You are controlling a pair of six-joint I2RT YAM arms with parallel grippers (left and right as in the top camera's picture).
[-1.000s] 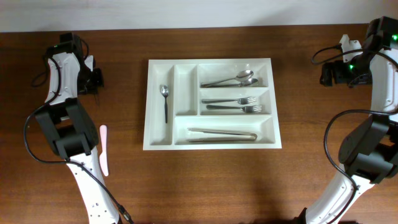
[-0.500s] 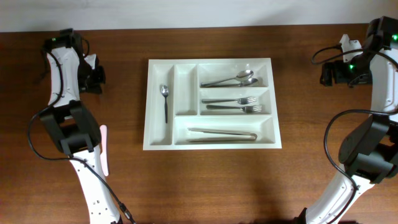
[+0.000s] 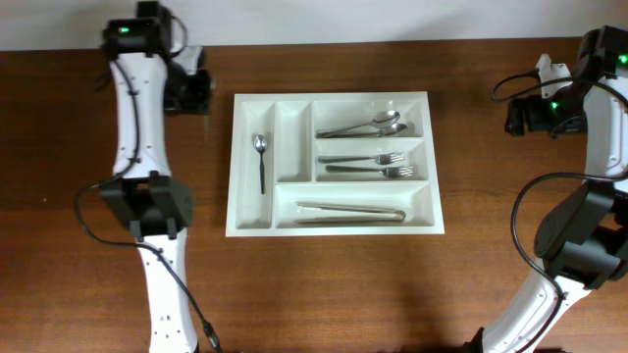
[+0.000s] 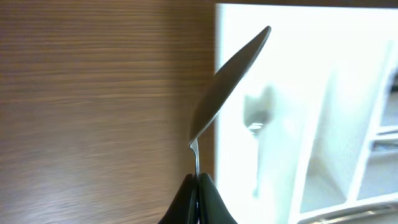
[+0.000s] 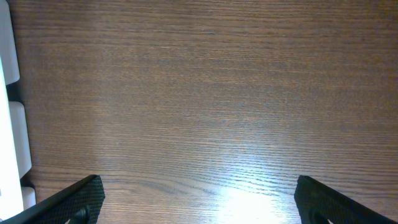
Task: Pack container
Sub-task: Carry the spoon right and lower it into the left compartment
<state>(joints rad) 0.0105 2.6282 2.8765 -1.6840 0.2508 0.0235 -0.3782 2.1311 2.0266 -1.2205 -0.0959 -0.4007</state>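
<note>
The white cutlery tray (image 3: 253, 221) lies mid-table. It holds a small spoon (image 3: 261, 162) in the leftmost narrow compartment, two spoons (image 3: 363, 126), two forks (image 3: 365, 164) and tongs (image 3: 350, 212) in the crosswise ones. My left gripper (image 3: 199, 93) hovers just off the tray's far left corner. In the left wrist view it (image 4: 198, 186) is shut on the handle of a metal spoon (image 4: 227, 87), whose bowl points over the tray's edge (image 4: 292, 50). My right gripper (image 3: 517, 117) is open and empty at the far right, over bare wood (image 5: 199, 208).
The tray's second narrow compartment (image 3: 291, 142) holds nothing. A sliver of the tray's edge (image 5: 7, 124) shows at the left of the right wrist view. Both arms and their cables reach in from the table's near edge.
My left arm has swung from the far left edge rightward and toward the tray's far left corner, with the spoon in its jaws. The right arm has not moved.
</note>
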